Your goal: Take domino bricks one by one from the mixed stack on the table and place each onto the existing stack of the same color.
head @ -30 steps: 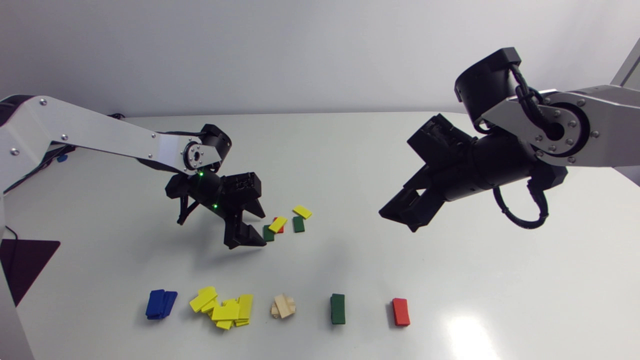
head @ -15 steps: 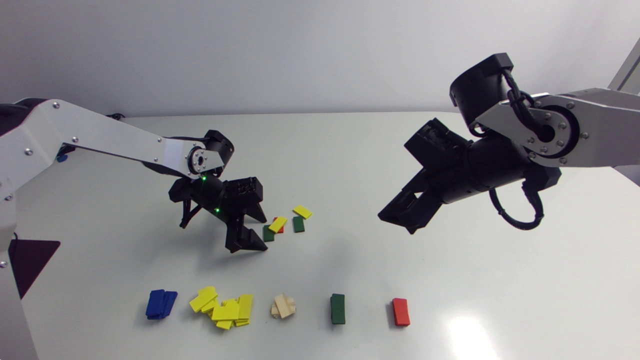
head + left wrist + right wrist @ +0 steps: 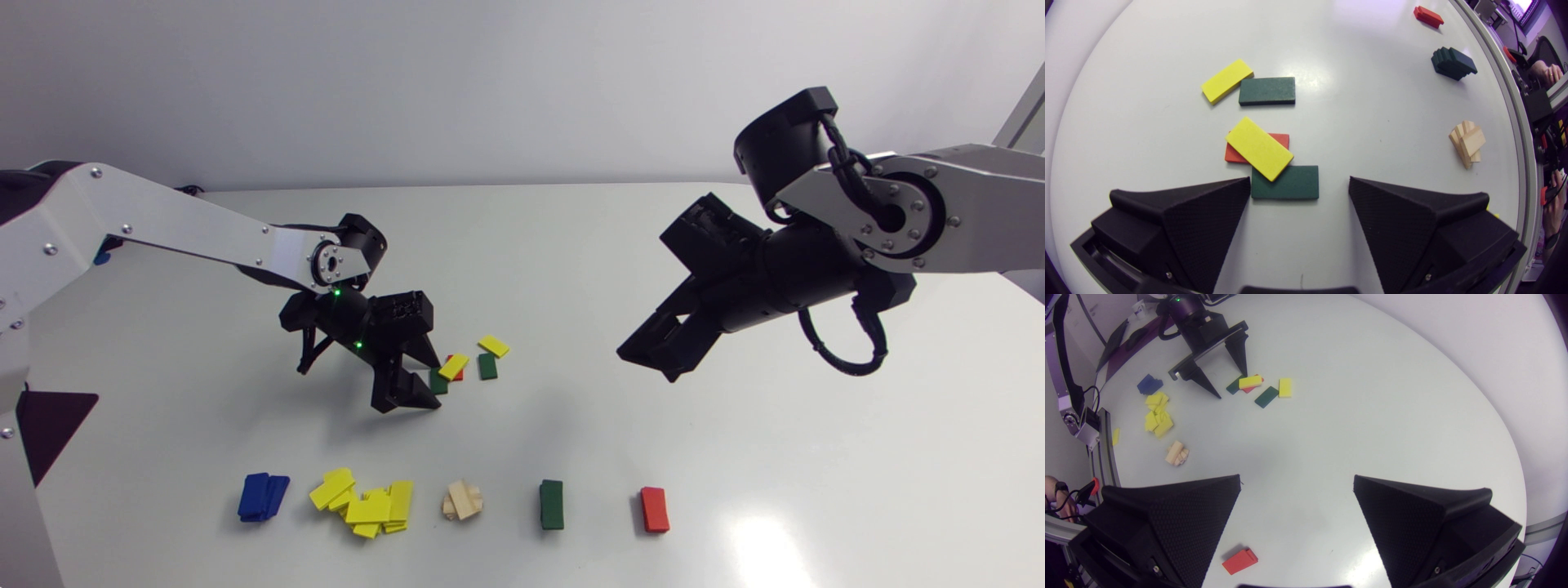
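The mixed bricks lie mid-table: a yellow brick resting across a red one and a green one, with another green and yellow just beyond. My left gripper stands low at this group, open. In the left wrist view the near green brick lies between the fingertips of the left gripper. One finger is at the brick's end and the other stands apart. My right gripper hangs open above the table's right half, holding nothing.
Along the front edge stand the sorted stacks: blue, a loose yellow heap, wood, green and red. The red stack lies under my right gripper.
My left gripper has moved right and down to the mixed bricks, and its fingers have drawn closer together. The right arm shifted a little to the left, then held still.
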Motion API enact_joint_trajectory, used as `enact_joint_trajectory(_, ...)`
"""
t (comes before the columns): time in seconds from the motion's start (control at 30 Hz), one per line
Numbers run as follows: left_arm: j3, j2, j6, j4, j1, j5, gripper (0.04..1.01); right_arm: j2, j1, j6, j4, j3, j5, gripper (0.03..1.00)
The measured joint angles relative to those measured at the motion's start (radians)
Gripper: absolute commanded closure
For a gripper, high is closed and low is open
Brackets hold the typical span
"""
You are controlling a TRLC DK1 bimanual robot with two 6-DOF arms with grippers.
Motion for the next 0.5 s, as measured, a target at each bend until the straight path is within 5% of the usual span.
enact_joint_trajectory(0.37, 0.0, 0.0, 0.005, -0.008, 0.0, 0.004, 0.759, 0.0, 0.001, 0.0, 0.0, 0.0, 0.0, 0.066)
enact_joint_trajectory(0.5, 0.0, 0.0, 0.016, -0.008, 0.003, 0.007, 0.792, 0.0, 0.001, 0.0, 0.0, 0.0, 0.0, 0.066)
